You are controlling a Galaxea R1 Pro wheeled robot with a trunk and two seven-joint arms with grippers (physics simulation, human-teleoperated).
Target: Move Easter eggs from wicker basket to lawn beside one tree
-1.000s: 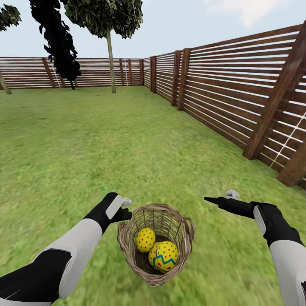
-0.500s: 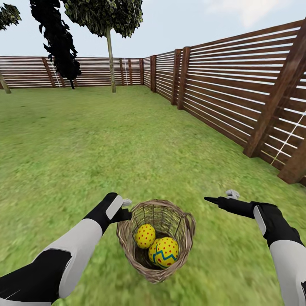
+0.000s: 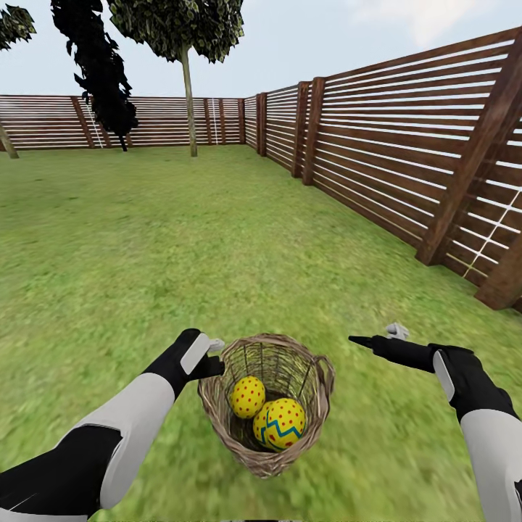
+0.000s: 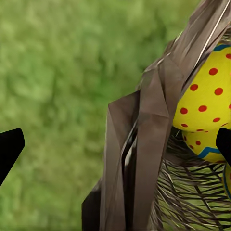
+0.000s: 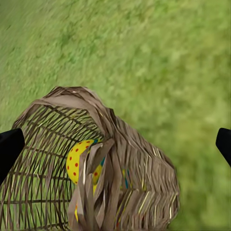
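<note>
The basket [image 3: 267,402] stands upright on the lawn [image 3: 145,246], mouth up, its long axis close to vertical with a slight lean toward the robot. It is taken as the landmark.

Eggs [image 3: 276,423]: two are seen plainly inside the basket, touching each other, low against the near wall. One shows red dots only; the other shows a blue zigzag band running slantwise, so its long axis is judged to lie tilted, not upright. A third egg cannot be made out with certainty; it may be hidden under these two.

Left hand [image 3: 212,354]: held just beside the basket rim on its left, at rim height. In the left wrist view the fingertips [image 4: 10,147] are spread wide, with the woven wall and an egg [image 4: 204,103] between them. Nothing is gripped.

Right hand [image 3: 377,339]: held well to the right of the basket, above the grass. In the right wrist view the fingers [image 5: 9,144] are spread, empty, the basket lying between them at some distance.

Judgement: both hands are placed flanking the basket, presumably to line up a reach into the mouth. A thin-trunked tree [image 3: 188,87] stands far beyond the basket, by the fence [image 3: 406,145].
</note>
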